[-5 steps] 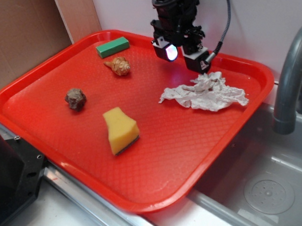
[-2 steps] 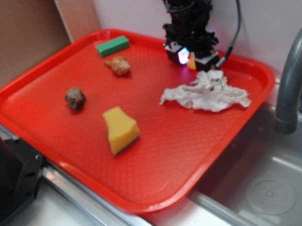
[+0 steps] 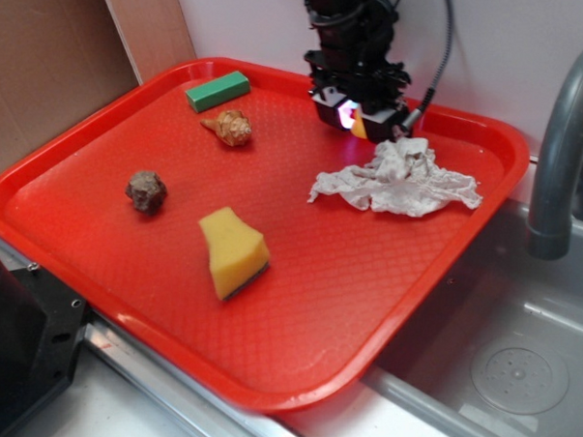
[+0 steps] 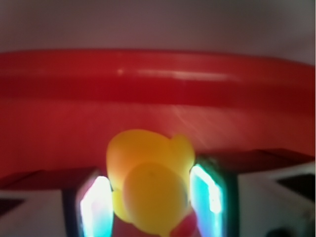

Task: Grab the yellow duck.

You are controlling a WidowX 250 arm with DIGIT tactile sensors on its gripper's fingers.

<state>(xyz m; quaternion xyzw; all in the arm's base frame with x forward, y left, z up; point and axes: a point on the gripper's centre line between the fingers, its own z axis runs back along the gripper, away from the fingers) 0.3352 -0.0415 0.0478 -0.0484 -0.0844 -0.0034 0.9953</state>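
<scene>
Yellow duck [image 4: 148, 185] sits between my two fingers, which press against its left and right sides in the wrist view, so my jaws are closed on it. The view is blurred, but the duck's rounded yellow body fills the gap, and my glowing finger pads [image 4: 95, 207] flank it. From the exterior view, my gripper [image 3: 357, 122] is at the far side of the red tray [image 3: 373, 302], close to its back rim, and a small patch of the yellow duck [image 3: 361, 126] shows at my fingertips. I cannot tell whether the duck touches the tray floor or is lifted off it. Just in front of me lies a crumpled white paper towel [image 3: 398, 178]. Further toward the tray's left side are a tan seashell [image 3: 230, 127] and a green block [image 3: 217, 90] near the back rim. A brown lumpy object [image 3: 146, 191] lies well apart from them, and a yellow sponge [image 3: 233, 251] with a dark underside rests near the tray's middle. A grey faucet [image 3: 558, 158] stands over a sink [image 3: 511, 364] beside the tray.
</scene>
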